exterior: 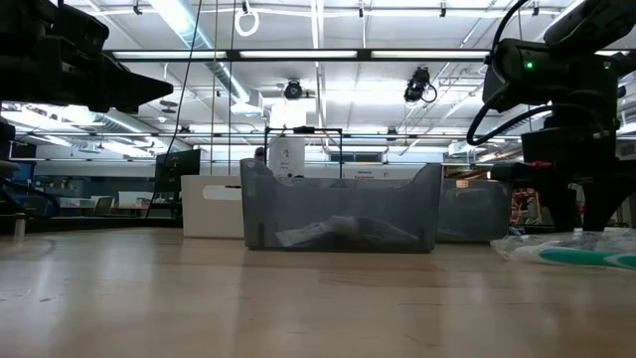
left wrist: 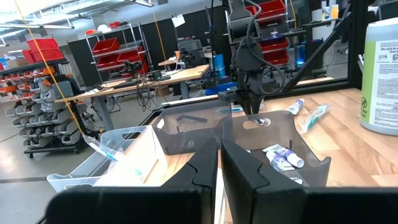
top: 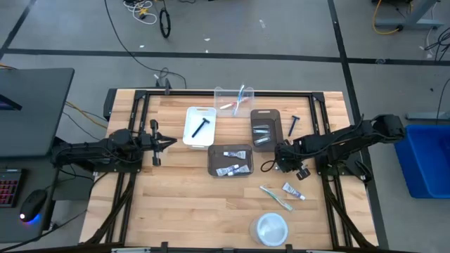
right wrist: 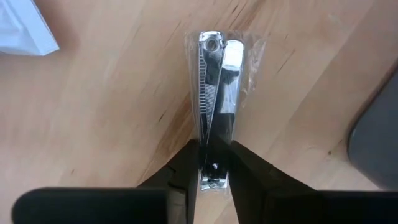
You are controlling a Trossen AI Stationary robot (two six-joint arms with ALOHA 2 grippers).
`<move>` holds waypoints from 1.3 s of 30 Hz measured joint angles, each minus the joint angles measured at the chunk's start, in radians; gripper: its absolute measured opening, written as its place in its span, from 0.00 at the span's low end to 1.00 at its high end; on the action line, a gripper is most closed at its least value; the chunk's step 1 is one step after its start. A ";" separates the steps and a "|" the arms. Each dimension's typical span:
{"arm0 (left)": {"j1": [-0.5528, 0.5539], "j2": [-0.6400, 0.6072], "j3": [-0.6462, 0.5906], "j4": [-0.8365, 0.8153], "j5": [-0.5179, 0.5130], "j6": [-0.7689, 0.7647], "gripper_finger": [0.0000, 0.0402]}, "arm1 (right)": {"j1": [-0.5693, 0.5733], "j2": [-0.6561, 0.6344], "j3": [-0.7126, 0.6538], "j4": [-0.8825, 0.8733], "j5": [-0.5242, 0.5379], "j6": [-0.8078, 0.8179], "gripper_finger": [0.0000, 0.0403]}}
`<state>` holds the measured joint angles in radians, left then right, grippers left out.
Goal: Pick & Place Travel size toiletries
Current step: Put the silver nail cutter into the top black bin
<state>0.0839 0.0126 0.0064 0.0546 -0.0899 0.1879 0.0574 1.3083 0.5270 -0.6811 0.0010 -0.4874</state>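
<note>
From above, we see the right gripper (top: 283, 160) low over the wooden table (top: 176, 204), just beside the two dark grey bins (top: 265, 129); a small toothpaste tube (top: 293, 190) and a green toothbrush (top: 275, 197) lie near it on the bare wood, with a round white tub (top: 271, 228) farther out; beyond the grey bins from this gripper stand a white bin (top: 199, 126) holding a black razor (top: 202, 127) and a clear bin (top: 234, 100) with slim brushes; another razor (top: 293, 125) rests on the table close to the right arm; the left gripper (top: 167, 143) hangs well apart, on the far side of the bins.

At table height, we see a grey bin (exterior: 341, 207) with packets inside, and the wrapped toothbrush (exterior: 581, 257) lying below the right arm.

Through the left wrist camera, we see the left fingers (left wrist: 205, 171) pressed nearly together and holding nothing, the bins ahead of them.

Through the right wrist camera, we see the right fingers (right wrist: 245, 171) pinching the near end of a wrapped silvery nail clipper (right wrist: 214, 87), which lies flat on the wood, stretching straight away from the fingertips.
</note>
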 joint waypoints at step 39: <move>0.000 0.000 0.000 0.001 0.000 0.000 0.07 | -0.005 -0.224 0.272 -0.179 0.043 -0.027 0.15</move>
<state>0.0840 0.0127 0.0066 0.0559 -0.0901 0.1879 0.0526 1.0846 0.7985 -0.8603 0.0440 -0.5144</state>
